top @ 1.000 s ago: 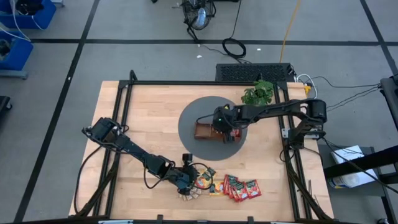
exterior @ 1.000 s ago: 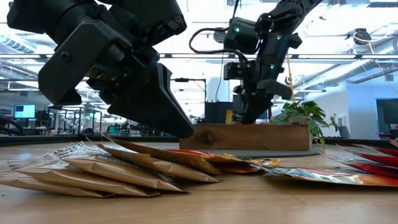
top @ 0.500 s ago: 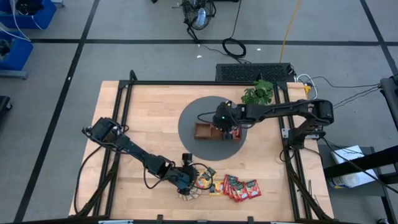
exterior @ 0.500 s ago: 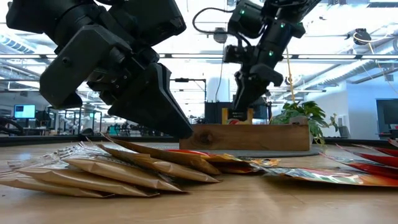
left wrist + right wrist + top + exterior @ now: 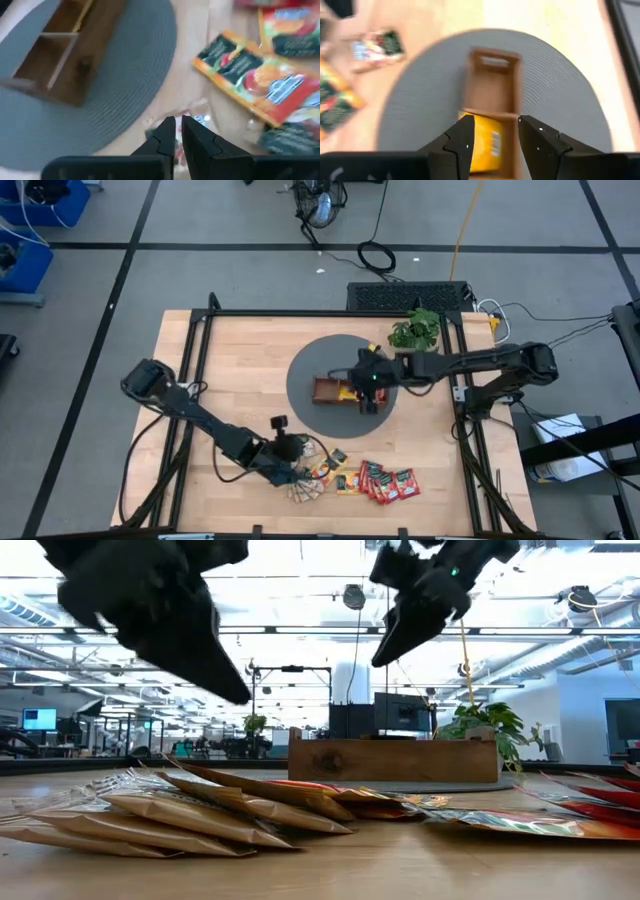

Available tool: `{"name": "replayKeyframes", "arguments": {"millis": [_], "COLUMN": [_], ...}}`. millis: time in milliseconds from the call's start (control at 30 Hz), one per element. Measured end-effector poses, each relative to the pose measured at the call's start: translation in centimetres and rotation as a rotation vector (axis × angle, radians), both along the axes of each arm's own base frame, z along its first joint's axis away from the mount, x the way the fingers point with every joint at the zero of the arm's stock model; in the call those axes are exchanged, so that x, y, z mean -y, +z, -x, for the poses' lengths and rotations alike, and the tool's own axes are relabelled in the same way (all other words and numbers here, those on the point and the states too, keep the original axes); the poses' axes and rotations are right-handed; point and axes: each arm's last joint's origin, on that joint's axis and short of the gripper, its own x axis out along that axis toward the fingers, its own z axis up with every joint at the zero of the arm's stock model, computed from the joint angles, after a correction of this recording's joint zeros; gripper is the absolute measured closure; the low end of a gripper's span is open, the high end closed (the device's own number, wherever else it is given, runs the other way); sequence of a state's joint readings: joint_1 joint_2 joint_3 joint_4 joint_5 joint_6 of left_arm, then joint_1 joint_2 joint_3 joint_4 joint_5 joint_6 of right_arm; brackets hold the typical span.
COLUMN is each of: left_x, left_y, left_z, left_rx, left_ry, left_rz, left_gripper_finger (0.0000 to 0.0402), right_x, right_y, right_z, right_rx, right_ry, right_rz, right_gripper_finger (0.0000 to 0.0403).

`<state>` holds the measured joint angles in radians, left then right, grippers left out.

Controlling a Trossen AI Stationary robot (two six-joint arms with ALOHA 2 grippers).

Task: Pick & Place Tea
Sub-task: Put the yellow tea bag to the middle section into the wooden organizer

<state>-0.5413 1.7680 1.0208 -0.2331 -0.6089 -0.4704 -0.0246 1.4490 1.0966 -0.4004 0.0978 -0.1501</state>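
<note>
— What's on the worktop [image 5: 230, 370]?
— I see the wooden tray [image 5: 335, 391] on its grey mat [image 5: 305, 380], a yellow sachet [image 5: 482, 140] inside. Other tea sachets [image 5: 385, 482] lie near the front edge.
— Hands?
— My right hand [image 5: 490, 137] hangs spread above the tray, empty. My left hand [image 5: 177, 135] is pinched together over the sachets, holding nothing.

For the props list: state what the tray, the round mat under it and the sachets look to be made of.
Tray: brown wood, matte, knot visible in the low view.
Round mat: grey, ribbed in fine rings, probably woven fabric or vinyl.
Sachets: glossy printed film or foil-paper; highlights show along their flat faces.
</note>
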Motion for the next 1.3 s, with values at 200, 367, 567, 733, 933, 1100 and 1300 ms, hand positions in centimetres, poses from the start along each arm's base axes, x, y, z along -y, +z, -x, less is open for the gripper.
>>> {"name": "replayKeyframes", "arguments": {"millis": [200, 367, 567, 733, 933, 1100, 1300], "left_x": [0.8, 1.2, 1.1, 1.1, 1.1, 1.1, 1.0], "left_y": [-1.3, -3.2, -3.4, -3.4, -3.5, -3.5, -3.5], "left_z": [-0.1, -0.7, -0.8, -0.8, -0.7, -0.7, -0.7], "left_rx": [-0.011, -0.045, -0.048, -0.055, -0.058, -0.063, -0.068], "left_ry": [0.033, -0.017, -0.015, -0.014, -0.007, -0.011, -0.011], "left_rz": [0.095, 0.118, 0.117, 0.113, 0.11, 0.103, 0.1], "left_gripper_finger": [0.0366, 0.0366, 0.0366, 0.0366, 0.0366, 0.0366, 0.0366], "right_x": [-4.7, -6.9, -7.1, -6.3, -4.5, -3.3, -1.5], "right_y": [-1.4, -4.5, -6.4, -7.2, -8.3, -8.6, -8.9], "right_z": [-1.2, -1.6, -1.0, -0.6, 0.0, 0.0, 0.2], "right_rx": [0.049, 0.126, 0.218, 0.222, 0.083, 0.064, 0.028], "right_ry": [0.227, 0.395, 0.395, 0.371, 0.313, 0.249, 0.182], "right_rz": [-0.075, -0.141, -0.152, -0.156, -0.205, -0.17, -0.166], "right_gripper_finger": [0.0268, 0.0327, 0.0392, 0.0397, 0.0402, 0.0402, 0.0402]}}
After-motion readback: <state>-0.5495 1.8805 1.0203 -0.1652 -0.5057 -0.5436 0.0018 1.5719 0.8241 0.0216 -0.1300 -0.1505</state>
